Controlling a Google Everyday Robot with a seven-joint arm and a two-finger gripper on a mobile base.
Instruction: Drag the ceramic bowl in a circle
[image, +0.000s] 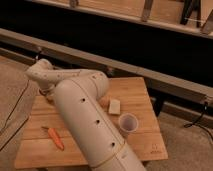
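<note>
My white arm (85, 120) reaches from the bottom across the wooden table (145, 100) and bends toward its far left corner. The gripper (48, 95) hangs below the wrist at that corner, close to the table top, mostly hidden by the arm. The dark maroon ceramic bowl is not visible; the arm covers much of the table's left and middle.
An orange carrot (54, 137) lies at the front left. A pale block (114, 106) and a white paper cup (127, 123) stand right of the arm. A dark metal rail (150, 80) runs behind the table. The table drops off on all sides.
</note>
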